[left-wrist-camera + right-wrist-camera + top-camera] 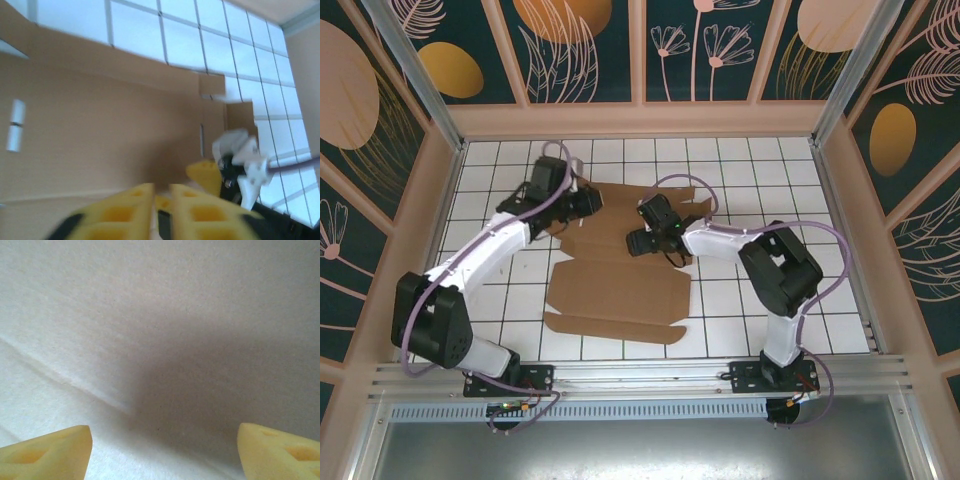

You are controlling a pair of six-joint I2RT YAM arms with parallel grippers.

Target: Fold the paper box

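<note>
Top external view puts the paper box [620, 295] flat on the tiled bench [760, 180], roughly central, with both arms reaching over its far half. It is an unfolded cardboard sheet. Its panels lie with their long sides left to right, a little skewed to the tile lines, and they are stacked from near to far, so I judge the sheet's long axis to run away from the arm bases, with a narrow flap at the near end. The left tool [582, 203] is clenched well above the far left part of the sheet, and no cardboard edge is pinched between its fingers. The right tool [638, 240] is released, its fingers [50, 447] spread wide just above bare cardboard and gripping nothing. As the left tool has closed on air, any lift would raise nothing. Once it does hold an edge, the loose sheet could slide over the smooth tiles unless the right tool pins it. A fold begun off the crease would buckle a panel. With the two tools this near each other, a careless swing could knock them together.
</note>
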